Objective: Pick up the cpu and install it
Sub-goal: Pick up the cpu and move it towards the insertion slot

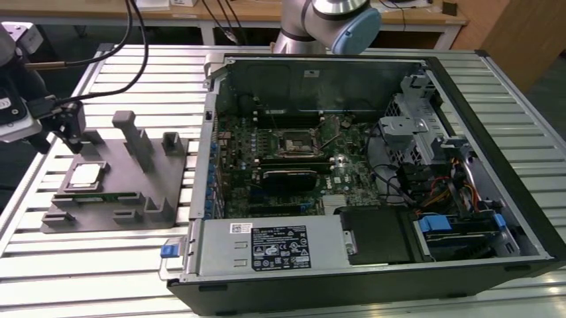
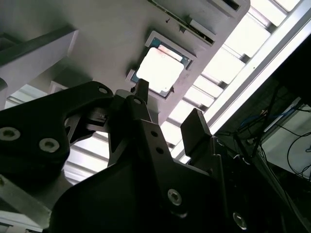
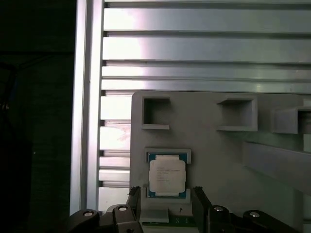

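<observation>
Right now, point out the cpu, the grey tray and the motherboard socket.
cpu [image 3: 167, 177], first wrist view, centre of its top.
grey tray [image 1: 128, 177], exterior view, bare flat base.
motherboard socket [image 1: 295, 140], exterior view, its centre.

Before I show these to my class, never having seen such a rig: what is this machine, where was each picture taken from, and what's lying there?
It is a robot arm with a two-fingered tool at its end. The exterior view comes from a camera off the arm, looking over a slatted metal table. The two wrist views come from cameras riding near the arm's wrist, looking past the tool. On the table lie a grey tray and an open computer case. A small silver chip rests in a pocket of the tray, not yet in the computer. The tool is open and holds nothing. In the first wrist view its fingers show on either side of the chip.
</observation>
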